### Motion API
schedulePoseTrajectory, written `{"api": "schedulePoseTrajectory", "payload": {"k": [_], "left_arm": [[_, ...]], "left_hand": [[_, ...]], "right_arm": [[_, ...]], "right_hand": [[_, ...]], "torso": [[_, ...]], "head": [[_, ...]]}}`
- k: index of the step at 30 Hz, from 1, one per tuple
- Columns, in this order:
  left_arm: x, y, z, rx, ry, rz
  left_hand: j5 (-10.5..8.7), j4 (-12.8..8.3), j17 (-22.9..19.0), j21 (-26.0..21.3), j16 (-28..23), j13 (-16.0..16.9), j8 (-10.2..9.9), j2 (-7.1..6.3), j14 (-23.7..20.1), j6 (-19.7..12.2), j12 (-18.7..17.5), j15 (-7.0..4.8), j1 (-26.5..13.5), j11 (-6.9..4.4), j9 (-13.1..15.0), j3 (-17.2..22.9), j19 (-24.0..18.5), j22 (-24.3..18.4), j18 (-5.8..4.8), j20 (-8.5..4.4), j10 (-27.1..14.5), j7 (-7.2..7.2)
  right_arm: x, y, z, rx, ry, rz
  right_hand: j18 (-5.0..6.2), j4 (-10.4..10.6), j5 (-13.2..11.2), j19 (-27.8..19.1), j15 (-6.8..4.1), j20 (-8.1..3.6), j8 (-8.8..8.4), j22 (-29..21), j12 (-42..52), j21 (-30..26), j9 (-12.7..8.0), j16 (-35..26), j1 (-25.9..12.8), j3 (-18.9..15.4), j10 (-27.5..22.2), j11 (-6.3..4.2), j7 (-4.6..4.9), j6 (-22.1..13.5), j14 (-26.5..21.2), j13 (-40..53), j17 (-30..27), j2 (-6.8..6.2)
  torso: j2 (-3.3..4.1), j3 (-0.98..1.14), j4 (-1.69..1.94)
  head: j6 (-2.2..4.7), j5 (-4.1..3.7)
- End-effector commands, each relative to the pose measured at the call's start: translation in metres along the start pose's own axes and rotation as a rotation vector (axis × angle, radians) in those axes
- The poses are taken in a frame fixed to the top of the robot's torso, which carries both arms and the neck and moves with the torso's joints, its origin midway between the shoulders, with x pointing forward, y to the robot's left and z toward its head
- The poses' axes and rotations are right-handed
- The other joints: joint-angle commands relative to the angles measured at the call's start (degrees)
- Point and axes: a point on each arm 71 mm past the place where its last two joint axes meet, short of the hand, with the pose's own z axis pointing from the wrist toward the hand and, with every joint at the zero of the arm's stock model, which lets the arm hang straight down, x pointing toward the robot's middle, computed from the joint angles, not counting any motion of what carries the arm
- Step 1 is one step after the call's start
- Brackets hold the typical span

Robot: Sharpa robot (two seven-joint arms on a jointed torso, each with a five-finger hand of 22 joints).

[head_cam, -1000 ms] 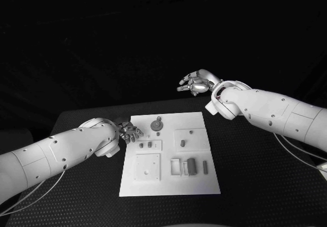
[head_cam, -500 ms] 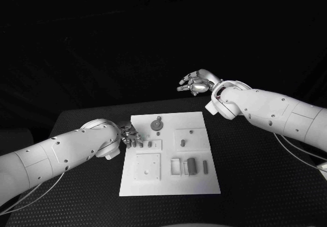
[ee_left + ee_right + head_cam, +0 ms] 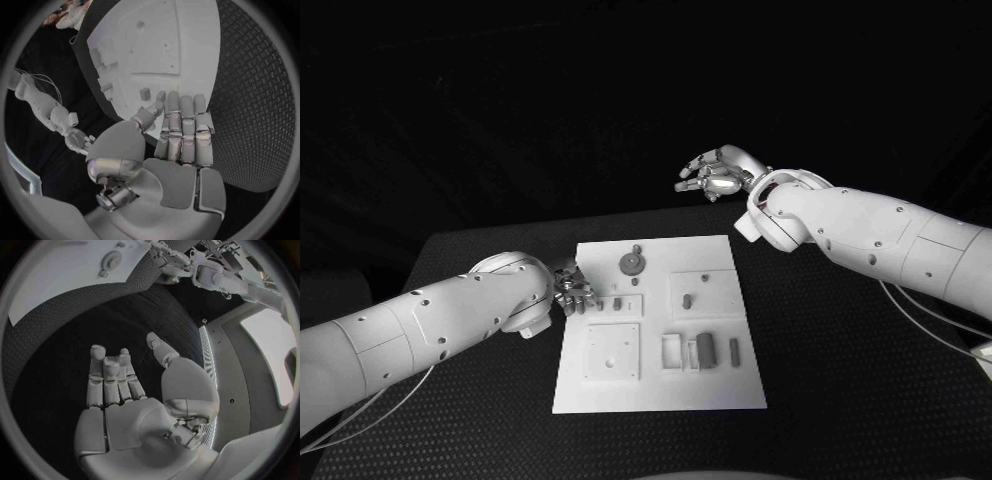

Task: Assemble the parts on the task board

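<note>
Silver fingers of the left hand [image 3: 574,292], extended and holding nothing, have crept a little lower along the left edge of the white task board [image 3: 661,390], nearing the small pegs [image 3: 607,308]. Right hand [image 3: 715,173] stays raised, loosely spread and empty, well beyond the board.

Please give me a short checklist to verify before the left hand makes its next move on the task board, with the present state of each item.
1. Left hand is at the task board's left edge: ok.
2. Left hand holds nothing, fingers extended: ok, judging by the left wrist view.
3. Right hand is raised away from the board, holding nothing: ok.
4. Round gear part lies free on the board: ok.
5. Fingertips touching a small part: cannot tell.
</note>
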Motion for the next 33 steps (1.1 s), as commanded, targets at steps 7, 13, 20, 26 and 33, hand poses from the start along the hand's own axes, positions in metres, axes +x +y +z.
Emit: {"api": "schedulePoseTrajectory", "payload": {"k": [7, 13, 20, 26, 33], "left_arm": [[0.0, -0.002, 0.001, 0.009, -0.001, 0.009], [-0.006, 0.006, 0.0, -0.001, -0.033, -0.039], [-0.01, 0.003, -0.002, 0.001, -0.037, -0.162], [-0.021, -0.013, 0.002, 0.09, -0.175, -0.182], [-0.028, -0.038, 0.002, 0.278, -0.289, -0.077]], "left_hand": [[-0.23, -0.1, -0.1, 0.0, 0.4, -0.1, 0.4, 0.14, 0.5, 0.5, 0.2, 0.04, 0.6, -0.21, 0.1, 0.4, 0.4, 1.2, -0.37, -0.11, 0.4, -0.14], [-0.26, 0.6, -0.4, -0.2, 0.2, -0.3, 0.1, -1.63, 0.2, 0.0, -0.1, 0.18, -1.6, 0.04, -0.1, -0.9, 0.3, 1.1, -0.55, -0.01, 0.0, 0.16], [-0.27, 2.1, -1.1, -1.1, -0.5, -0.8, -1.4, -4.66, -1.2, -2.7, -0.9, 0.64, -6.5, 0.88, -0.7, -4.0, -1.0, 0.9, -0.69, 0.33, -1.6, 1.31], [-0.24, 0.6, -2.4, -4.7, -2.9, -2.4, -3.7, -7.42, -7.7, -8.3, -4.2, 3.67, -8.7, 3.89, -1.7, -7.0, -6.5, -0.1, -0.75, 3.17, -8.5, 3.97], [-0.17, -0.3, -3.2, -5.8, -3.5, -4.5, -1.5, -9.27, -11.4, -9.9, -6.1, 5.78, 0.9, 5.88, -2.0, -6.1, -9.8, -1.0, -0.1, 5.38, -12.9, 3.61]], "right_arm": [[0.002, 0.001, 0.0, -0.007, 0.012, 0.002], [0.001, 0.0, 0.0, -0.005, 0.011, 0.001], [0.0, -0.001, -0.001, -0.004, 0.009, 0.001], [0.001, 0.0, 0.0, -0.005, 0.008, 0.001], [0.0, -0.001, 0.001, -0.001, 0.006, -0.001]], "right_hand": [[0.9, 0.2, -0.1, 0.1, 0.05, -0.24, -0.11, 0.6, 0.2, -0.3, -0.1, 0.2, -0.5, 0.0, -0.3, 0.03, 0.43, -0.1, -0.3, -0.1, -0.1, -0.07], [0.9, 0.2, -0.1, 0.1, 0.05, -0.24, -0.1, 0.6, 0.2, -0.3, -0.1, 0.2, -0.5, 0.0, -0.3, 0.03, 0.43, -0.1, -0.3, -0.1, -0.1, -0.06], [0.9, 0.2, -0.1, 0.1, 0.05, -0.23, -0.1, 0.6, 0.2, -0.3, -0.1, 0.2, -0.5, 0.0, -0.4, 0.03, 0.43, -0.1, -0.3, -0.1, -0.1, -0.07], [0.9, 0.2, -0.1, 0.1, 0.05, -0.23, -0.1, 0.6, 0.2, -0.3, -0.1, 0.2, -0.4, 0.0, -0.4, 0.04, 0.43, -0.1, -0.3, -0.1, -0.1, -0.07], [0.9, 0.2, -0.1, 0.1, 0.05, -0.23, -0.1, 0.6, 0.2, -0.3, -0.1, 0.2, -0.4, 0.0, -0.4, 0.04, 0.43, -0.1, -0.3, -0.1, -0.1, -0.07]], "torso": [[-0.04, 0.02, -0.01], [-0.06, 0.06, -0.03], [-0.11, 0.07, 0.0], [-0.01, 0.03, -0.03], [-0.01, 0.07, -0.03]], "head": [[-0.05, -0.08], [0.12, -0.14], [0.35, -0.25], [0.67, -0.44], [1.05, -0.46]]}}
